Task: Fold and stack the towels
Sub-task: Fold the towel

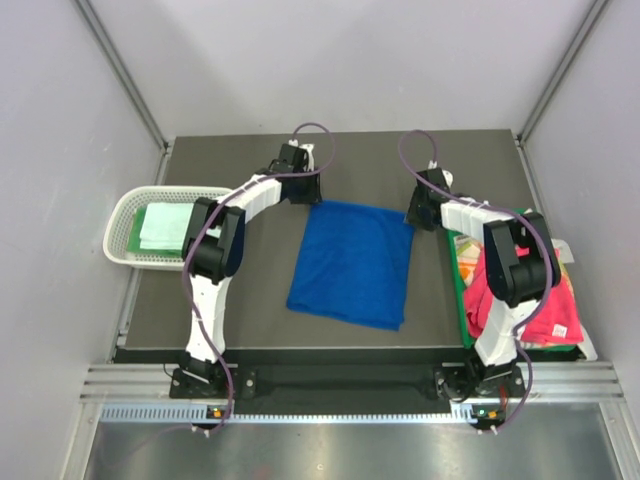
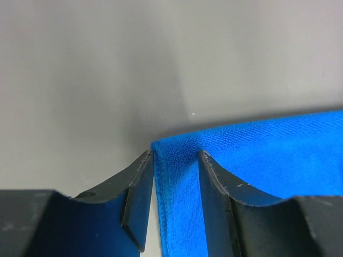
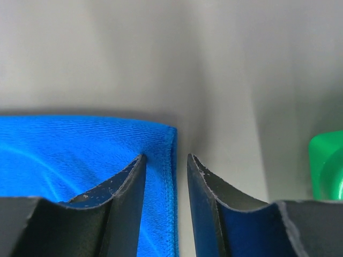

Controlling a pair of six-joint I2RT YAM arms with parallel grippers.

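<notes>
Royal blue towel [image 1: 352,262] lies flat on worktop [image 1: 262,300]. Left end effector [image 2: 176,156] and right end effector [image 3: 166,158] straddle its far corners, jaws narrowly parted and clamping nothing, probably to spread it for folding.

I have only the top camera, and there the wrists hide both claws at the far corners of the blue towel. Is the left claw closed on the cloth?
Observer: No. The left wrist view shows the left claw open, with the corner of the blue towel lying between its fingers.
Operator: And the right one?
Observer: The right claw is open too; bare table shows between the hem and one finger.
</notes>
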